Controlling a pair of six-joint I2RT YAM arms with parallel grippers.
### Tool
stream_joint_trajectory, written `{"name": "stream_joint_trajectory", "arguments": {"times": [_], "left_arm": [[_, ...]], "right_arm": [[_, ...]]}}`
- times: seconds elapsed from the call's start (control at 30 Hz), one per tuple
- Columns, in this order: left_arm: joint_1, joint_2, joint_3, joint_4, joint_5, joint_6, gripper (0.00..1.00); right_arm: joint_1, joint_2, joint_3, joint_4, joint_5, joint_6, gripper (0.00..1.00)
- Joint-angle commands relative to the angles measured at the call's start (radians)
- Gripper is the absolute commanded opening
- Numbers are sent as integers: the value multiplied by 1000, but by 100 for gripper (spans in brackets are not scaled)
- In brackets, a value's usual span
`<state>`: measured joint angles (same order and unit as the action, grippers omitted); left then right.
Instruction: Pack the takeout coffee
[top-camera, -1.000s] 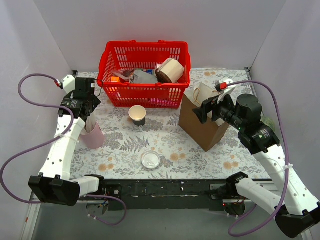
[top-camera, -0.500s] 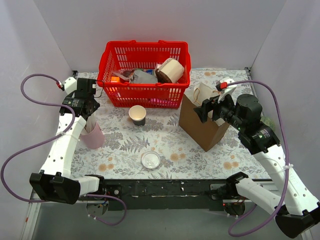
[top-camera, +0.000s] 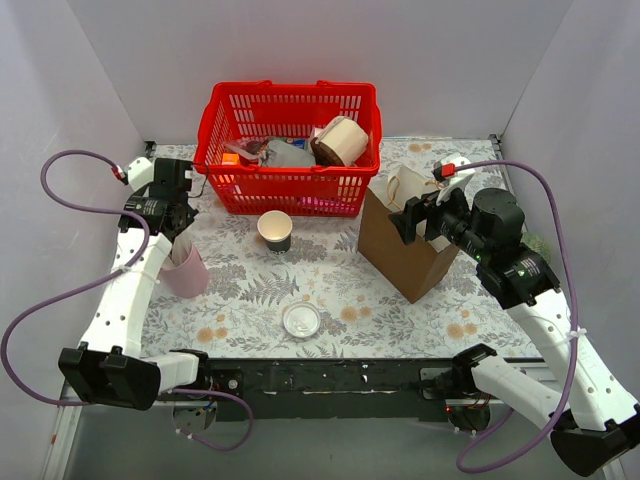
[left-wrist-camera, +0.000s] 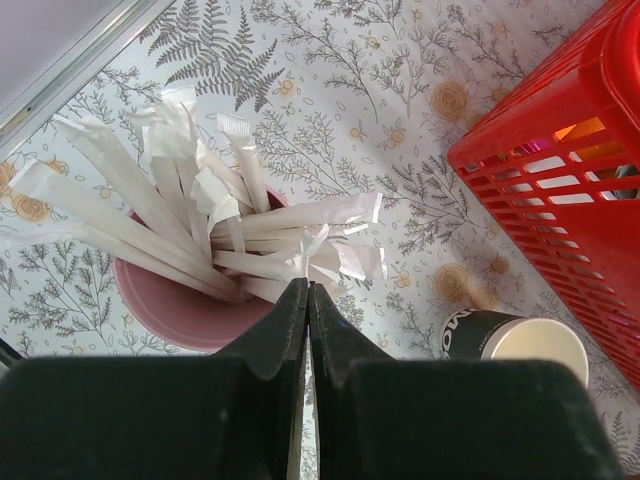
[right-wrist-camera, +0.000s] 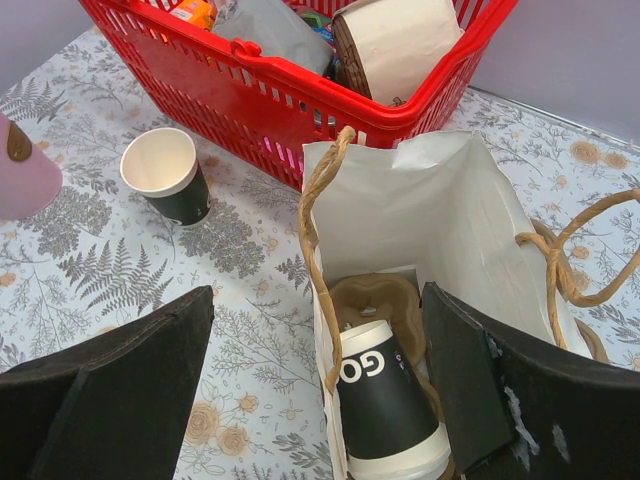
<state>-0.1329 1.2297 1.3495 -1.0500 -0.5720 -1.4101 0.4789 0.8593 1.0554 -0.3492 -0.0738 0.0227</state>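
Left fingers (left-wrist-camera: 275, 345) are pressed together with no gap. Their tips meet the paper-wrapped straws (left-wrist-camera: 200, 220) that stand in a pink cup (left-wrist-camera: 170, 310); whether a wrapper is pinched between them cannot be told. Right fingers (right-wrist-camera: 130, 390) are spread wide and hold nothing, one outside the open brown paper bag (right-wrist-camera: 420, 200), the other over its mouth.

Nearest the arm bases, a loose white lid (top-camera: 301, 320) lies flat on the floral bench (top-camera: 250, 290). Farther in, at the left, stands the pink cup, upright, with the straws fanning out of it. At the right stands the bag, its white lining and twisted paper handles visible.

The takeout coffee (right-wrist-camera: 385, 410) is inside the bag. It lies tilted with its white-lidded end toward the right wrist camera, resting against a brown cardboard carrier (right-wrist-camera: 375, 295).

Beyond the loose lid, a lidless cup (top-camera: 275, 230) stands upright, just in front of the red basket (top-camera: 290, 185). The basket sits at the far side of the bench and holds a pale cylindrical package (top-camera: 342, 140) among other items.
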Motion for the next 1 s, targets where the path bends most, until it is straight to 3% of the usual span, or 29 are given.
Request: {"name": "stream_joint_trajectory", "arguments": {"times": [0.0,0.5,0.77,0.97], "left_arm": [[4,-55,43,-27,-41,2,0],[4,-122,212,-58,-29,82,2],[4,-121,188,-29,-25,88,0],[4,-176,321,88,78,134,0]], "right_arm": [[3,-8,29,13,2,-4,92],[3,-8,48,44,-132,-6,92],[3,6,57,36,-124,-4,92],[3,27,69,76,-375,-56,92]]}}
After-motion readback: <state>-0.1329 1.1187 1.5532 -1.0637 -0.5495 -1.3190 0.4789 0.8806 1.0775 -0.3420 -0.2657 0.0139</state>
